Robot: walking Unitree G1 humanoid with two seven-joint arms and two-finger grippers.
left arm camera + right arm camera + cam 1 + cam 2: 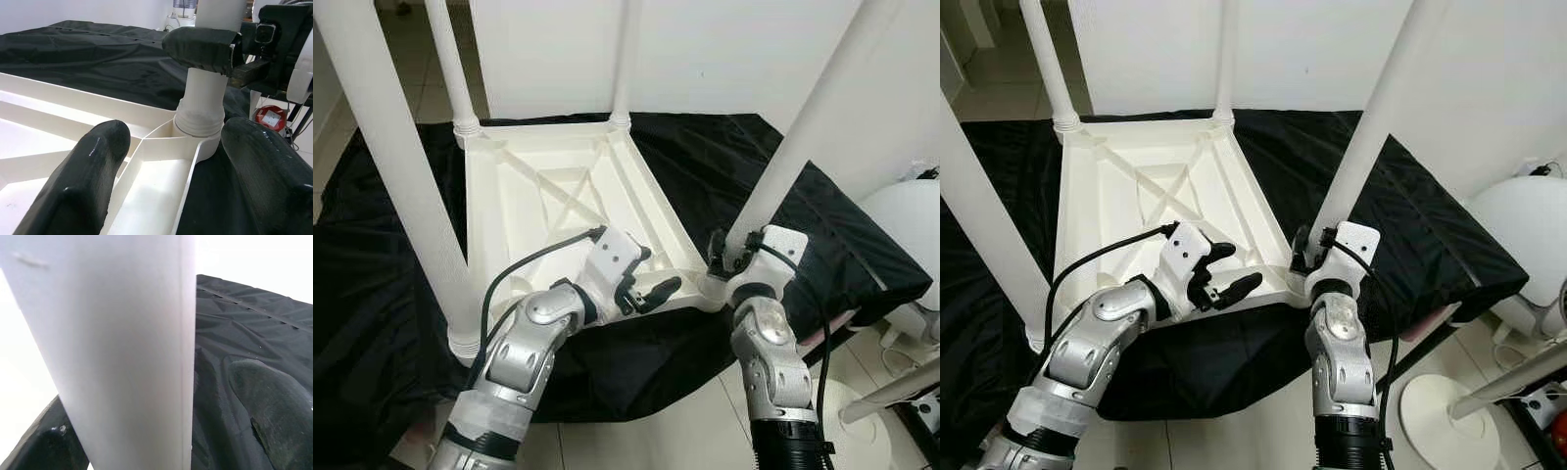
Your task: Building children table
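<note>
Four-legged table [558, 201] inverted, right end effector [729, 257] open around leg [803, 137]

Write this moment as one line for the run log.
step: fitting leg | right hand: around near-right leg at its base | left hand: open, over tabletop corner | tabletop: upside down on black cloth

I see the tabletop [558, 206] as smooth white plastic, faintly satin; near right leg [803, 137] same matt white plastic. Black cloth [724, 166] looks thin, wrinkled, slight sheen. Left hand [646, 284] fingers [83, 181] glossy black rubbery; forearms brushed silver metal
</note>
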